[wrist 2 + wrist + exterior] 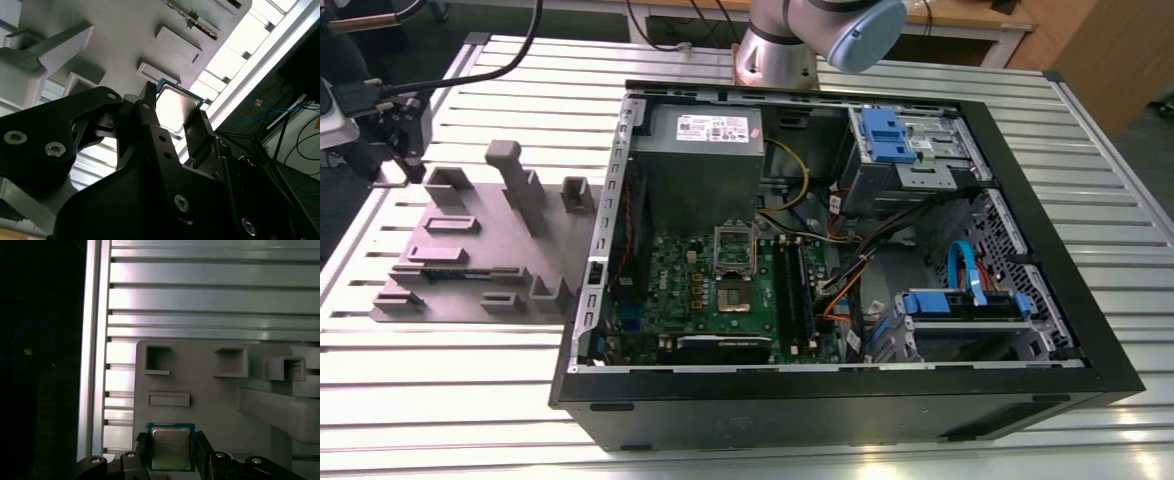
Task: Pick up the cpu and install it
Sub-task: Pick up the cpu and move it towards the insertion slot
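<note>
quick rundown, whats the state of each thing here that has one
cpu: shiny side up, clamped between the gripper's fingers, over the grey holder
gripper: shut on two opposite edges of the cpu
computer case: lying on its side, side panel off, insides exposed
socket: cover looks flipped open

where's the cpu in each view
exterior view: between the gripper fingers, by the grey holder, at the exterior view's left of the computer case.
first wrist view: cpu between the gripper fingers, grey holder behind it.
second wrist view: cpu between the fingers, grey holder behind it.
shared landmark: the grey holder.
</note>
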